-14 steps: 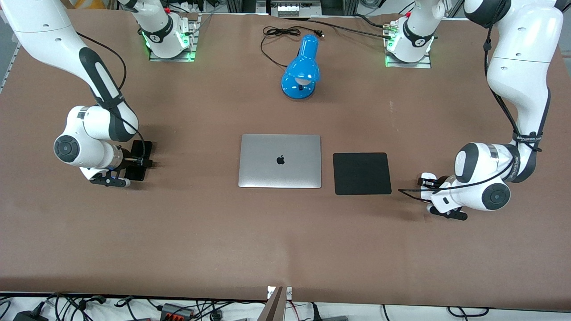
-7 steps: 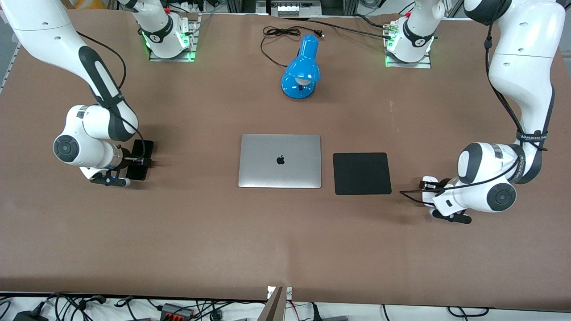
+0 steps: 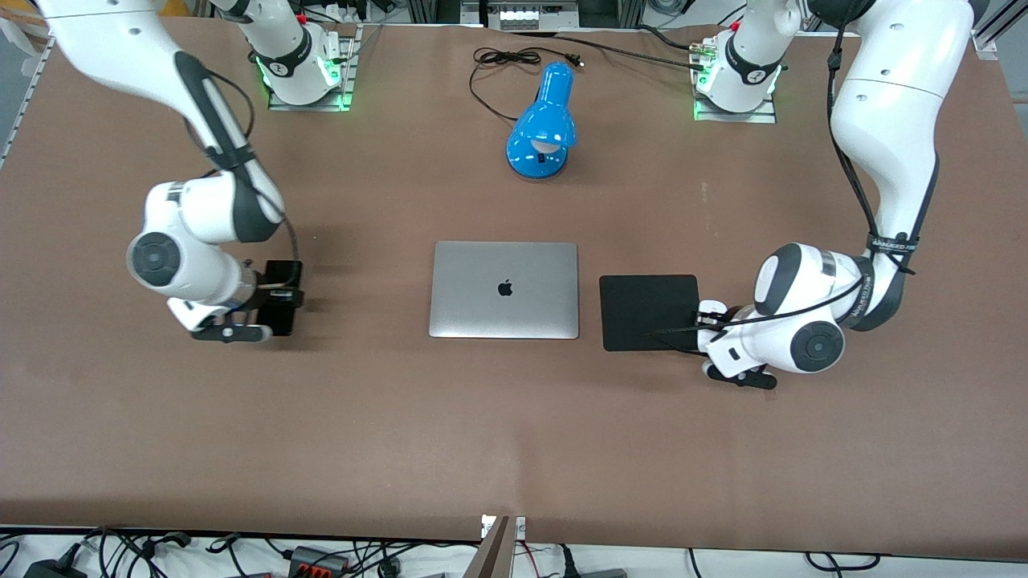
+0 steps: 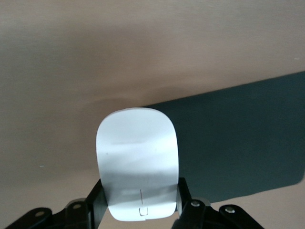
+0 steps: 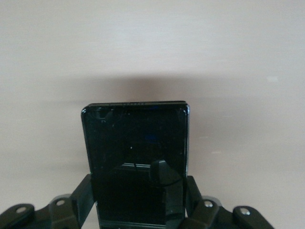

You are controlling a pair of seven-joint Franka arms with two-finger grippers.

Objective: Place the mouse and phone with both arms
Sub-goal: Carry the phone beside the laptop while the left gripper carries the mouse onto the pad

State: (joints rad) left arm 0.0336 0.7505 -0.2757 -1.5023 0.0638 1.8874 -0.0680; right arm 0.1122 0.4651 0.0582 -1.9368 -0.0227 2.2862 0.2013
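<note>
My left gripper (image 3: 705, 323) is shut on the white oval mouse (image 4: 137, 160), its fingers (image 4: 96, 202) pressing on both sides. It holds the mouse low over the edge of the square black pad (image 3: 646, 309) that faces the left arm's end of the table; the pad also shows in the left wrist view (image 4: 238, 143). My right gripper (image 3: 275, 297) is shut on the black phone (image 3: 283, 321), held low over bare table between the right arm's end and the laptop. In the right wrist view the phone (image 5: 136, 148) sticks out from between the fingers (image 5: 81, 195).
A closed silver laptop (image 3: 503, 289) lies mid-table beside the black pad. A blue desk lamp (image 3: 544, 128) with a black cord (image 3: 502, 60) lies farther from the camera than the laptop. The arm bases (image 3: 301, 72) (image 3: 735, 76) stand along the edge farthest from the camera.
Both arms moved toward the laptop. The left gripper carried the mouse from bare table to the pad's edge. The right gripper carried the phone a little closer to the laptop.
</note>
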